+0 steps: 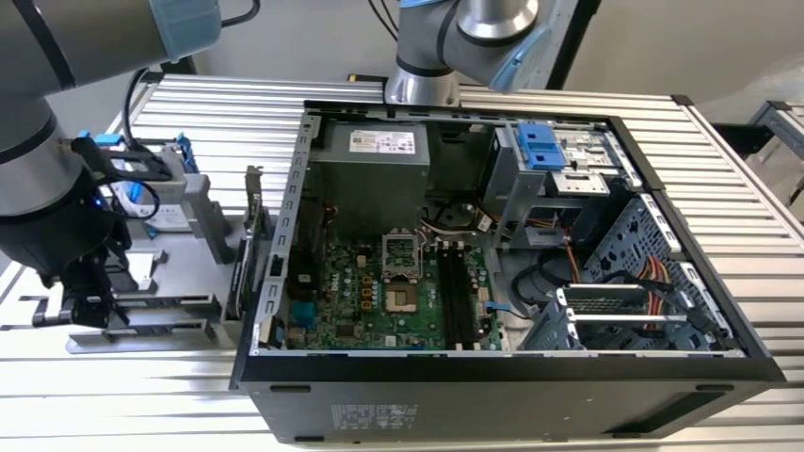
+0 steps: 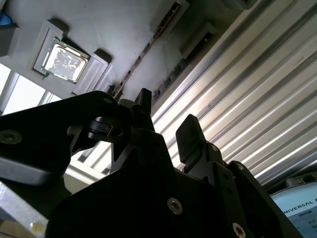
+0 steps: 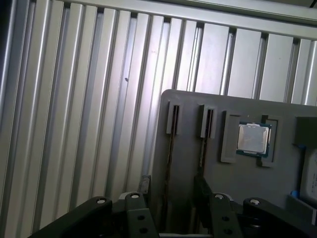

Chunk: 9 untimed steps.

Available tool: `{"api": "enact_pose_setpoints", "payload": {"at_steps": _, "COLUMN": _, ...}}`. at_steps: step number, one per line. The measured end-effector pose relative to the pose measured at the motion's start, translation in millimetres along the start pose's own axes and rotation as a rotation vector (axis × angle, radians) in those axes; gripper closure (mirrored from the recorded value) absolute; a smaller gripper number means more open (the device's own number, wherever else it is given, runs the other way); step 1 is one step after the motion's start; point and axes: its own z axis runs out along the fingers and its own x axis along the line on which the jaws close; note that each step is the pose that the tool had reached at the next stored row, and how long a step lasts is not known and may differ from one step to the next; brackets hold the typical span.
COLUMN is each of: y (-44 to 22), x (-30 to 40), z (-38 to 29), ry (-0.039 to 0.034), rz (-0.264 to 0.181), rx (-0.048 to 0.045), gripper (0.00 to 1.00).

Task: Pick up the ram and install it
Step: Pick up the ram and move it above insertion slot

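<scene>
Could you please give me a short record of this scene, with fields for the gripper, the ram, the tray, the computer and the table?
gripper: open, holding nothing, over the slots of the tray
ram: on edge in a tray slot, not yet lifted
tray: grey, on the table to the exterior view's left of the computer; also holds a processor chip
computer: case open, circuit board exposed
table: ribbed metal
</scene>
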Motion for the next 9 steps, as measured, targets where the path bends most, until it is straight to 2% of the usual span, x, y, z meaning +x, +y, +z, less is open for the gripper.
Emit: {"api": "enact_pose_setpoints", "payload": {"at_steps": 9, "y": 0.4, "x": 3.1, "z": 0.0, "ry": 0.0000, "rz": 0.000, "rx": -0.0001, "gripper": 0.00}}
